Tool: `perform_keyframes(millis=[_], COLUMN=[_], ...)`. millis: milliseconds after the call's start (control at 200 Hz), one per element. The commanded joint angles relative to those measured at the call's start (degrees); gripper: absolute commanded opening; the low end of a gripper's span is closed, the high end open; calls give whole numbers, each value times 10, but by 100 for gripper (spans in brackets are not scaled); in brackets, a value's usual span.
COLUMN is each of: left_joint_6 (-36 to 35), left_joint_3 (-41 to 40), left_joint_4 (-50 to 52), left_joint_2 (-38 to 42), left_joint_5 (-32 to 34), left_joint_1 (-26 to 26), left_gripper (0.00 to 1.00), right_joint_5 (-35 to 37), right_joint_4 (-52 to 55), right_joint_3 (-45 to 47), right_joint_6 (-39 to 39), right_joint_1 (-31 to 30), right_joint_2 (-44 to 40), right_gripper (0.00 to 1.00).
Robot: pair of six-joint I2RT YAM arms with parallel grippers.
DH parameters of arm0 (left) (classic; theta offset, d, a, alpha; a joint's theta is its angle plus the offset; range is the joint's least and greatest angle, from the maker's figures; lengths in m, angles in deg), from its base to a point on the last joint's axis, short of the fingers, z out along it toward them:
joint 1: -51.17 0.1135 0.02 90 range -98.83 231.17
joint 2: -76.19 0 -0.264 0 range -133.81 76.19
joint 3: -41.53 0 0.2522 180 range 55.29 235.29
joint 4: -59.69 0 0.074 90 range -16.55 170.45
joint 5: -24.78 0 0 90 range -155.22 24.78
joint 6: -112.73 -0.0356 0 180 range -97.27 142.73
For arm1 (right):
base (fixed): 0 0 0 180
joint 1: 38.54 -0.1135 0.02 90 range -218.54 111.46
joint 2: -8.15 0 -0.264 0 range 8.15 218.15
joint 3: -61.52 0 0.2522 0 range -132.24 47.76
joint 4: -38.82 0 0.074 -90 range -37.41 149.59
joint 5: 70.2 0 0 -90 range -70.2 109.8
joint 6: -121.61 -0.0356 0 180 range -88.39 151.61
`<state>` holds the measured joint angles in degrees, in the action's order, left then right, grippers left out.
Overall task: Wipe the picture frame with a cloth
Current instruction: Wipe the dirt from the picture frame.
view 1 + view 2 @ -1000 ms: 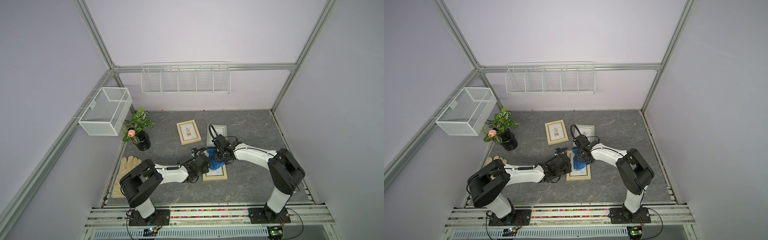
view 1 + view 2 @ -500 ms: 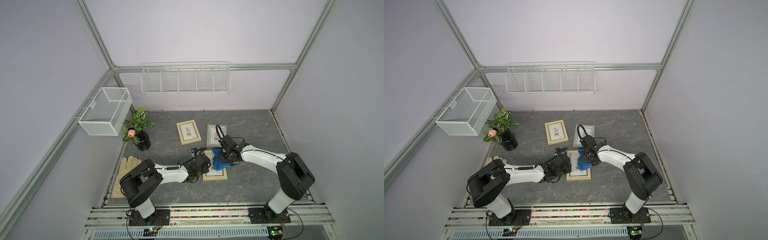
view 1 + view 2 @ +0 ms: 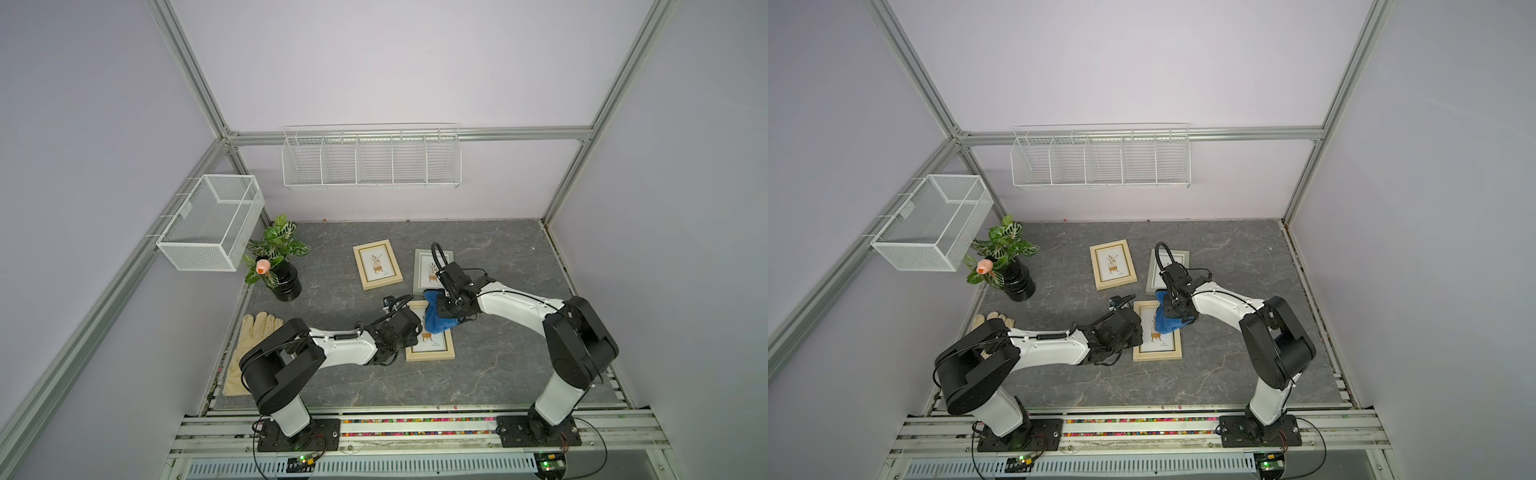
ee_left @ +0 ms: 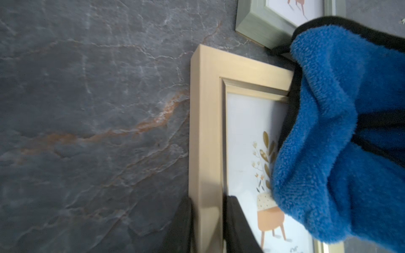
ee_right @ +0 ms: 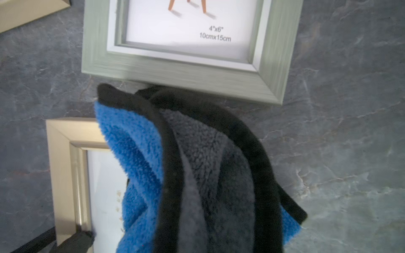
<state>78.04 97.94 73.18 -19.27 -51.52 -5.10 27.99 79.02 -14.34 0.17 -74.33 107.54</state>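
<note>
Pale lilac walls (image 3: pixel 374 62) and aluminium framing (image 3: pixel 187 70) enclose a dark marbled tabletop (image 3: pixel 498 257). Far beyond the left gripper (image 3: pixel 412 337) hangs a white wire shelf (image 3: pixel 371 160); well to that gripper's left, a white mesh basket (image 3: pixel 210 222). Soft, even light.

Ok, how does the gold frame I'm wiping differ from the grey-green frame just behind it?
Colour: the gold frame has pale gold moulding, the grey-green frame a muted grey-green one.
Hold: the left gripper clamps the gold frame's side rail; nothing grips the grey-green frame.
Cover: the blue cloth lies bunched over part of the gold frame's glass; the grey-green frame's glass shows uncovered.
Both lie flat, face up on the dark table.
</note>
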Motion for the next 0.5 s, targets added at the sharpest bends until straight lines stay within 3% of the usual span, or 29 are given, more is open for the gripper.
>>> perform_keyframes(millis=[0, 110, 215, 495], left_joint_6=[14, 12, 9, 8], left_joint_3=[-18, -14, -8, -8], left_joint_4=[100, 100, 104, 107], left_joint_2=[-24, -30, -32, -31], left_joint_5=[10, 9, 9, 4], left_joint_1=[5, 5, 5, 5], left_gripper=[13, 13, 13, 13], right_joint_5=[6, 5, 10, 30], right_joint_4=[51, 56, 47, 56], right_joint_3=[68, 150, 174, 8], right_joint_6=[-4, -37, -50, 3], right_joint_1=[-21, -44, -49, -21], right_joint_2=[-29, -85, -107, -8], right_gripper=[7, 7, 7, 7])
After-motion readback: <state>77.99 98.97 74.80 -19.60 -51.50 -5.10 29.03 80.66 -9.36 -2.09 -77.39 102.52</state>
